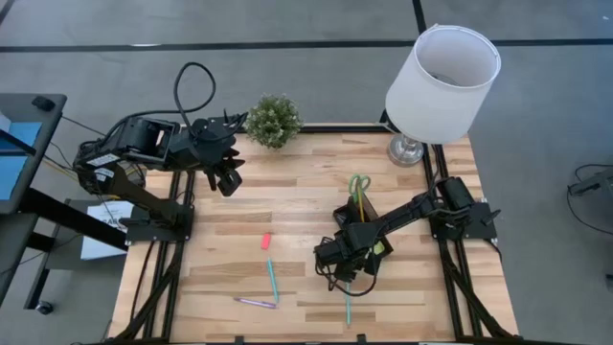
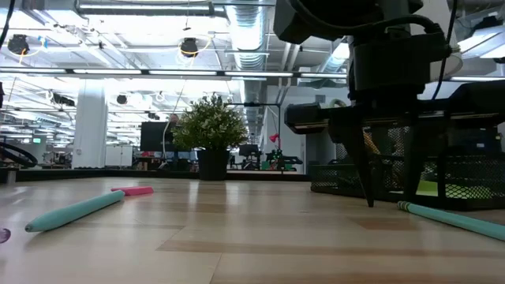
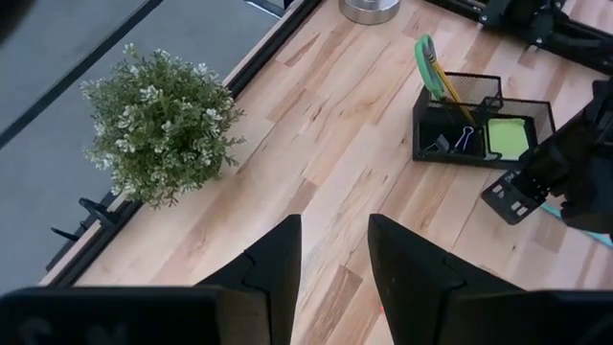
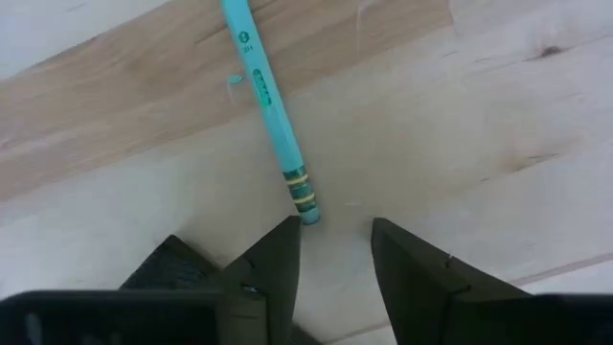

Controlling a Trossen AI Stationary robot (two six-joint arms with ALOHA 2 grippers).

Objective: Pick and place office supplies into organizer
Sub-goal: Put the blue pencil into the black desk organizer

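My right gripper (image 1: 347, 276) points down at the table, open, its fingertips (image 4: 287, 240) on either side of the striped end of a teal pen (image 4: 268, 105) that lies flat on the wood; no touch shows. In the low view the fingers (image 2: 368, 193) reach down to the table beside that pen (image 2: 454, 218). The black mesh organizer (image 1: 343, 213) stands just beyond, holding green scissors (image 3: 424, 53), a pencil, clips and a lime sticky pad (image 3: 508, 136). My left gripper (image 1: 228, 182) waits open, high at the far left.
A second teal pen (image 1: 271, 278), a purple pen (image 1: 255, 303) and a pink eraser (image 1: 265, 241) lie left of my right gripper. A potted plant (image 1: 273, 120) and a white lamp (image 1: 441, 81) stand at the far edge.
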